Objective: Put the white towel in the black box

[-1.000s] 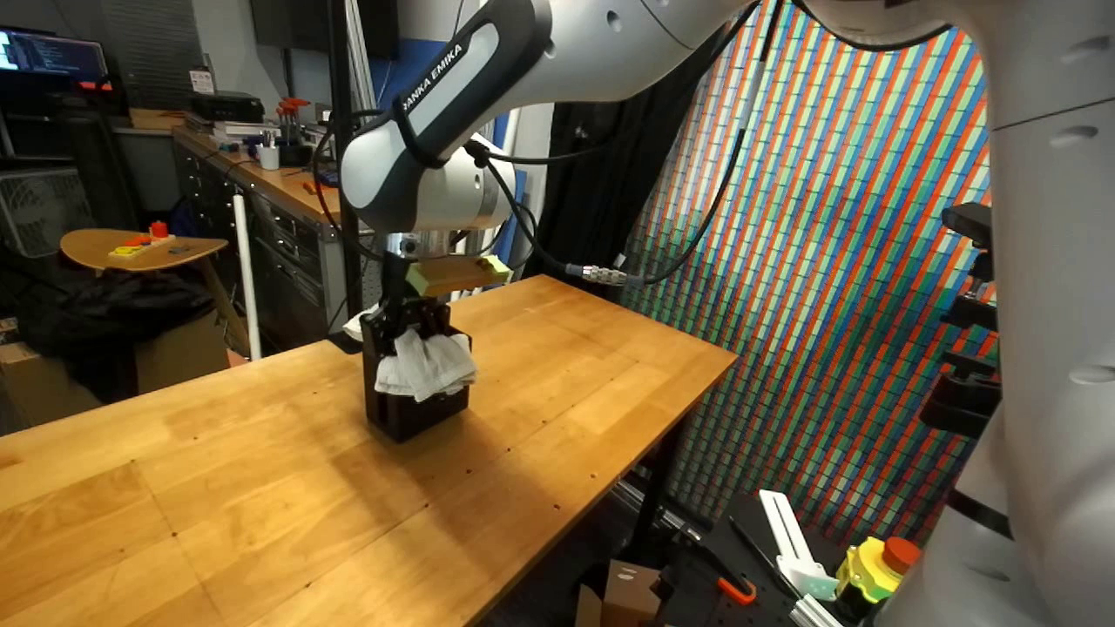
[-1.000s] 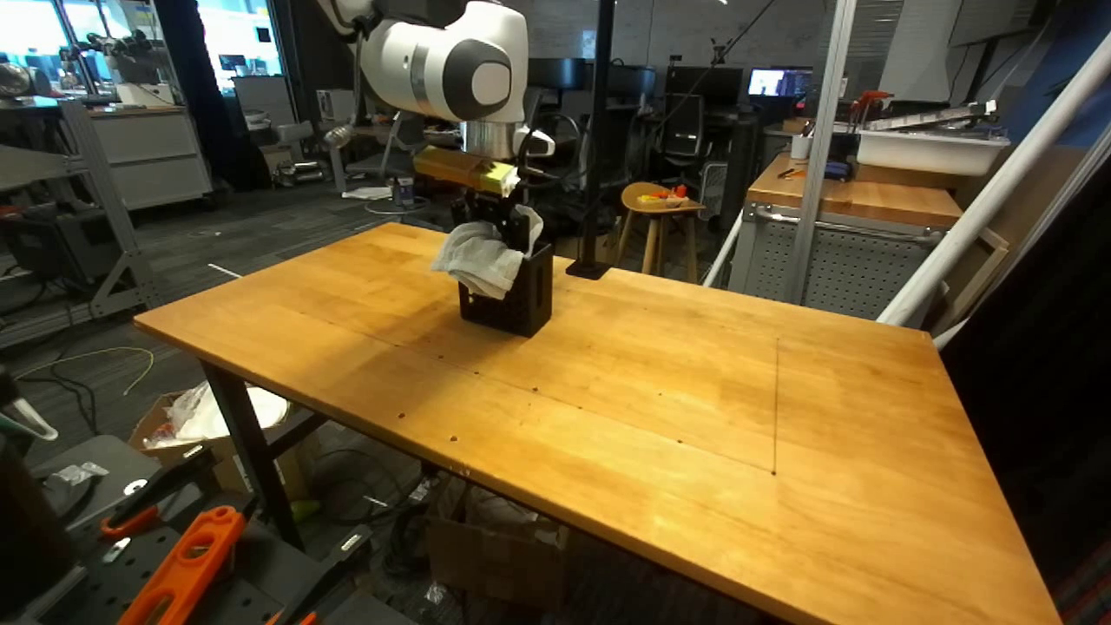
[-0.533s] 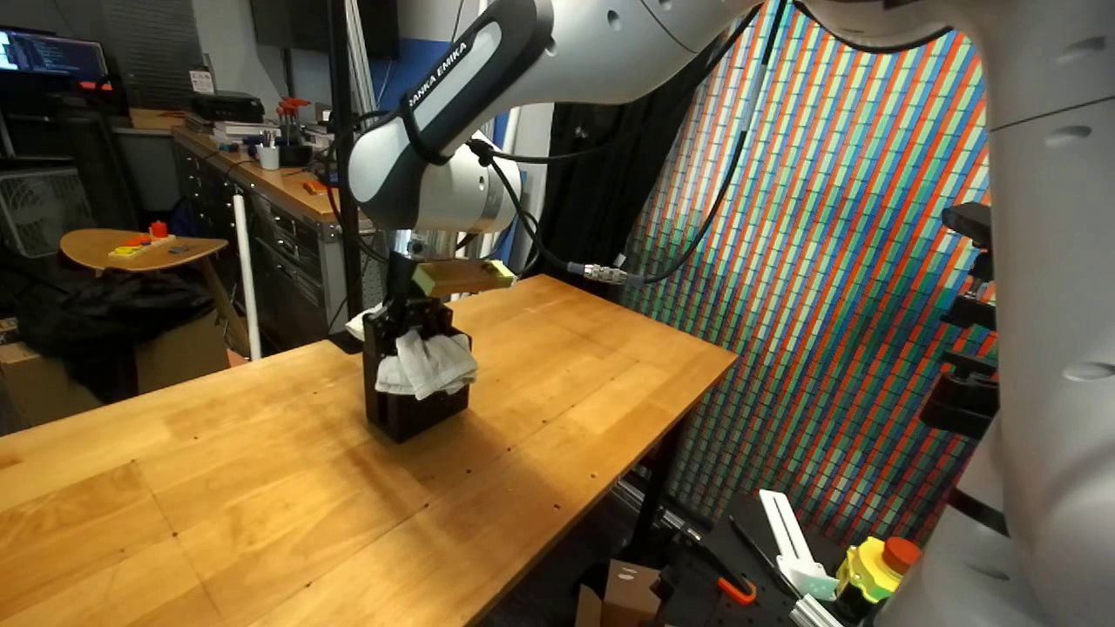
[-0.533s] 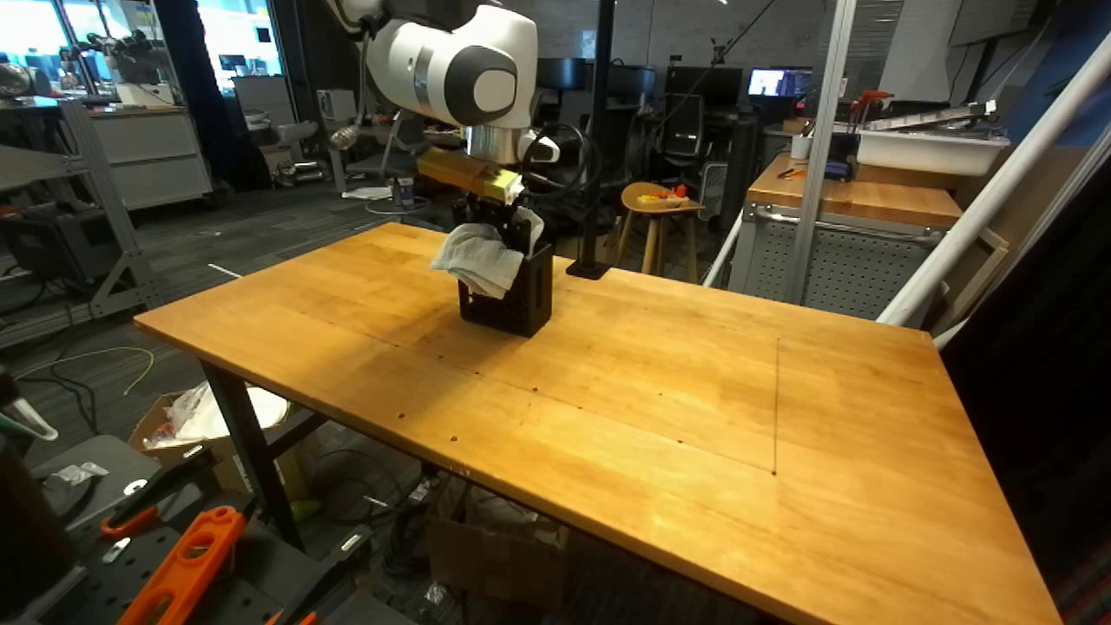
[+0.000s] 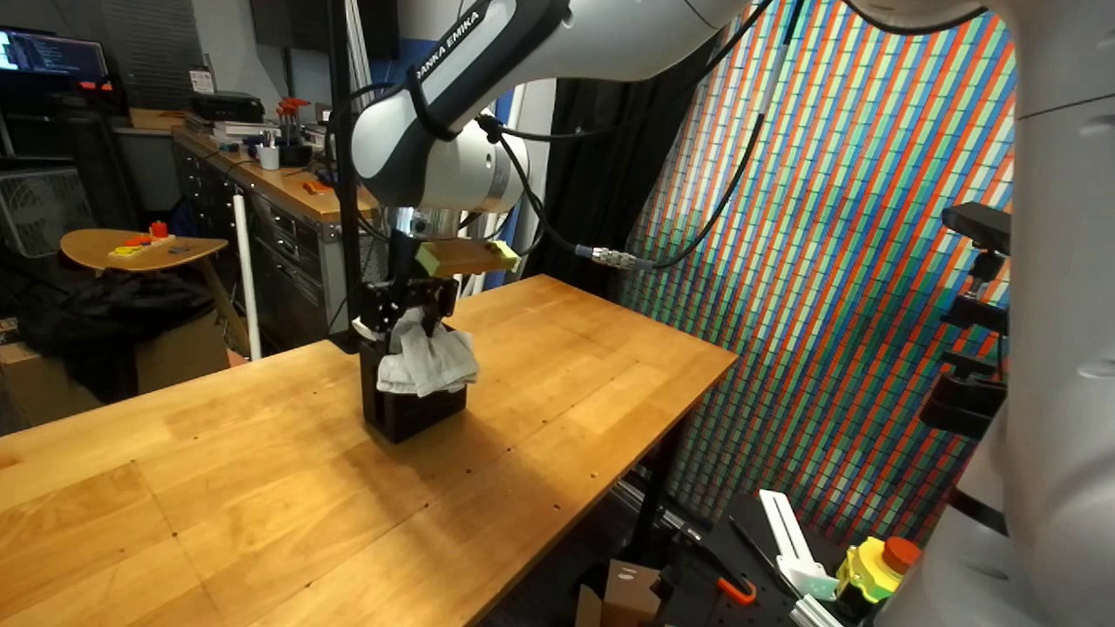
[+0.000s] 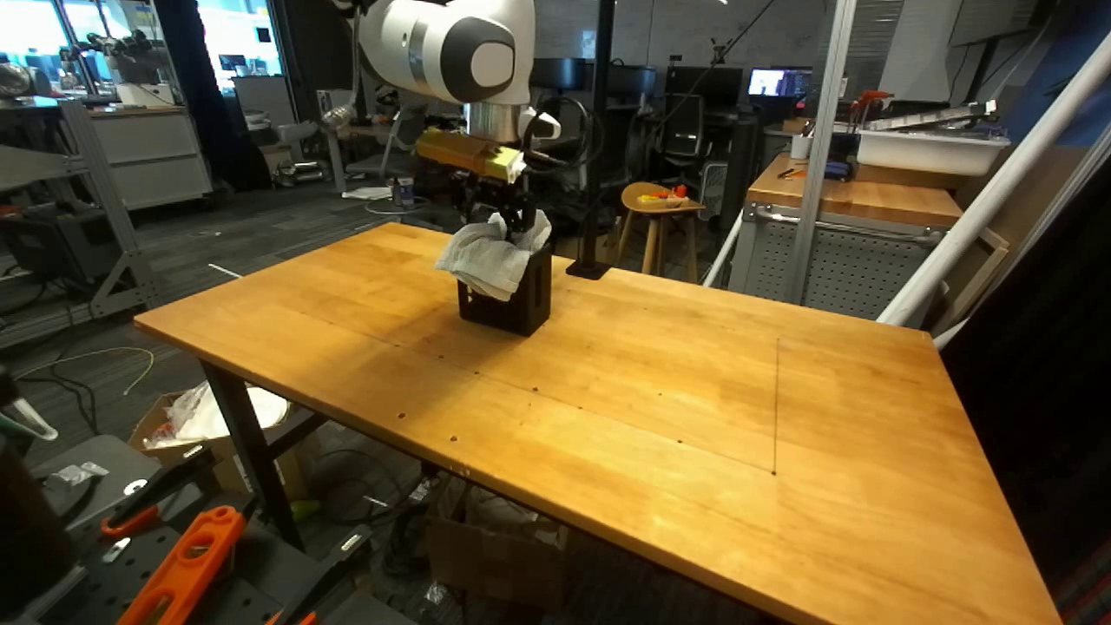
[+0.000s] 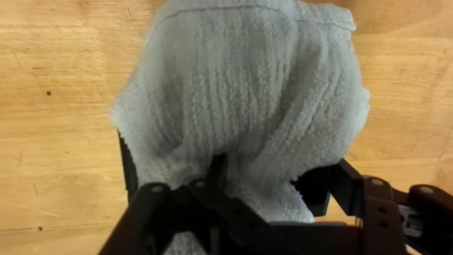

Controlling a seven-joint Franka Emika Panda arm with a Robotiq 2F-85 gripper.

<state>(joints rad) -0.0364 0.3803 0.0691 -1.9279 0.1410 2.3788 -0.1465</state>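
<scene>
The white towel is bunched over the mouth of the black box, one part hanging down outside its wall. In an exterior view the same towel covers most of the top of the box, which stands upright on the table. My gripper is just over the box with its fingers spread apart. Towel folds lie between and around them without being pinched. In the wrist view part of the box's dark inside shows near the right finger; the towel hides the rest.
The wooden table extends around the box. Close behind the box, at the table's edge, rises a black pole on a flat base. A stool stands on the floor beyond.
The gripper has opened and let go of the towel, and the arm has risen a little. The towel has loosened slightly at the top, and the box has barely shifted.
</scene>
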